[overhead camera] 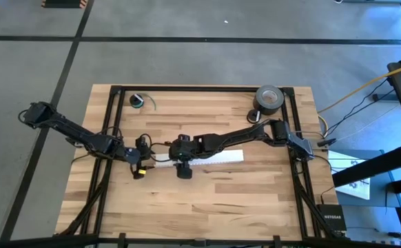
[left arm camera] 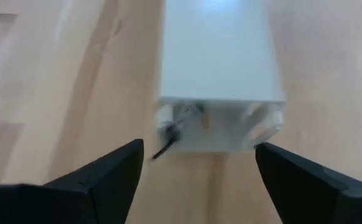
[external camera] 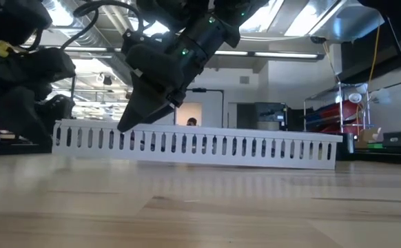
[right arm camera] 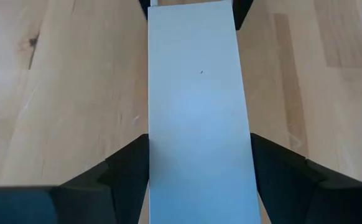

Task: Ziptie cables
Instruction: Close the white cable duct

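A long white slotted duct (overhead camera: 218, 157) lies on the wooden table (overhead camera: 207, 207), running left to right. My right gripper (right arm camera: 199, 180) comes down on it near its left end, one finger on each side. My left gripper (left arm camera: 199, 180) stands open just off the duct's left open end (left arm camera: 221, 127), touching nothing. Thin wire ends (left arm camera: 184, 118) show inside that end, and a dark strand (left arm camera: 164, 148) pokes out. I cannot tell whether these are the cables. No ziptie shows. My right gripper pinches the duct between its two fingers, one finger (right arm camera: 128, 171) on each long side wall (right arm camera: 151, 155), near the duct's left end. The fingers slant down from above and lie across the duct. The duct lies tilted on the table (external camera: 255, 146), its left end raised a little.
A grey tape roll (overhead camera: 269, 98) stands at the far right corner. A small coil with a green wire (overhead camera: 139, 101) is at the far left. A black frame (overhead camera: 200, 88) runs along the table's edges. Bare wood lies toward the near edge.
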You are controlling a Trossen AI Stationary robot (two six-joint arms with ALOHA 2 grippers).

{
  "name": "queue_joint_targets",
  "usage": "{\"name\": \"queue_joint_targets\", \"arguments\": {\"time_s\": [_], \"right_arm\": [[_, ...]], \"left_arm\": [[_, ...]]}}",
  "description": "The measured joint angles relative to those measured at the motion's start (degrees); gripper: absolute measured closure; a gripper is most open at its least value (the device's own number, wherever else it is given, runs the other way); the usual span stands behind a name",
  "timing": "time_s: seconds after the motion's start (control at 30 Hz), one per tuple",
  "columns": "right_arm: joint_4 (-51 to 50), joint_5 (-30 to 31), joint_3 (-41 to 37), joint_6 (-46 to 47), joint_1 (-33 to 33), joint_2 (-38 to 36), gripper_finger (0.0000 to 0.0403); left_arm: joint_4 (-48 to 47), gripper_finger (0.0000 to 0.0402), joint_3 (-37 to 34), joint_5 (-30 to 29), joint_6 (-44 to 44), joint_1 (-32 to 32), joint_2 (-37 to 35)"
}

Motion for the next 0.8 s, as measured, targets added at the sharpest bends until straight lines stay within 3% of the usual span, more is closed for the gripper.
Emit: {"name": "queue_joint_targets", "arguments": {"time_s": [0.17, 0.57, 0.8], "right_arm": [[0.69, -0.14, 0.02, 0.17, 0.15, 0.0, 0.0168], [1.29, -0.14, 0.02, 0.21, 0.04, 0.45, 0.0168], [2.12, -1.56, 0.07, 0.27, -0.04, 1.46, 0.0168]], "left_arm": [[0.69, 0.0105, 0.24, 6.02, -2.77, -0.04, -0.15], [5.28, 0.0106, -0.39, 3.57, -2.73, 0.0, 0.26], [4.67, 0.0159, -0.7, 3.88, -2.3, -0.04, 0.48]]}}
